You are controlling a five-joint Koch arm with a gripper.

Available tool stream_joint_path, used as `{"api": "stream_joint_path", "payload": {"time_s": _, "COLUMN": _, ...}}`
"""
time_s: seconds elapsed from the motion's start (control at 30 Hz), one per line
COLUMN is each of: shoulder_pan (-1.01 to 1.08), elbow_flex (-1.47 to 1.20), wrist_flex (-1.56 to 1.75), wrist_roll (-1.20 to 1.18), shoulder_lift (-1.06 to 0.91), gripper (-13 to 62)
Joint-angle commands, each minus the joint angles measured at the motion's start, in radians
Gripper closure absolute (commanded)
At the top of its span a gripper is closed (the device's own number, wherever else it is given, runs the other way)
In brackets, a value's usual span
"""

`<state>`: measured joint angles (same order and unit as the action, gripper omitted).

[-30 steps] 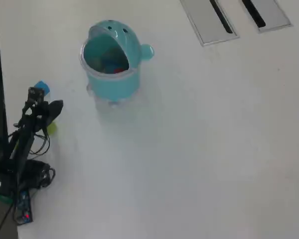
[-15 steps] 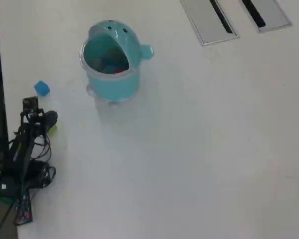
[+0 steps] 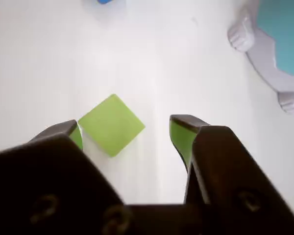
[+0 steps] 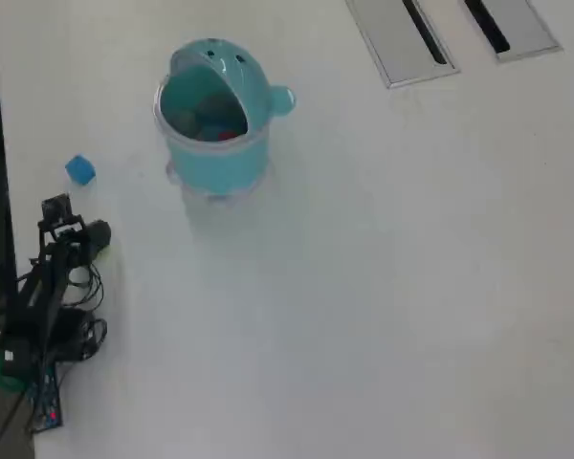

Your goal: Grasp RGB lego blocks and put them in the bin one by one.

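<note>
Risk, as we judge it: the pincer (image 3: pixel 134 128) stands wide with nothing held, and the yellow-green block (image 3: pixel 111 125) lies corner-on just beside its left jaw in the wrist view; closing may clip a corner and skid it across the white counter (image 4: pixel 383 287).

Count, left to right in the overhead view: one blue block (image 4: pixel 79 170) near the arm; one teal bin (image 4: pixel 215 120), well apart from the pincer, with something red inside that we cannot count; two grey slotted panels (image 4: pixel 397 38).
</note>
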<state>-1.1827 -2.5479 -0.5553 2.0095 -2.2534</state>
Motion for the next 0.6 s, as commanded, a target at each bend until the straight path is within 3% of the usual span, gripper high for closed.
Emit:
{"api": "stream_joint_path", "payload": {"time_s": 0.0, "shoulder_pan": -0.012, "elbow_flex": 0.002, "wrist_flex": 0.048, "wrist_roll": 0.066, "shoulder_lift": 0.000, "gripper": 17.1}}
{"api": "stream_joint_path", "payload": {"time_s": 0.57, "shoulder_pan": -0.043, "elbow_flex": -0.032, "wrist_flex": 0.202, "wrist_roll": 0.061, "shoulder_lift": 0.153, "gripper": 17.1}}
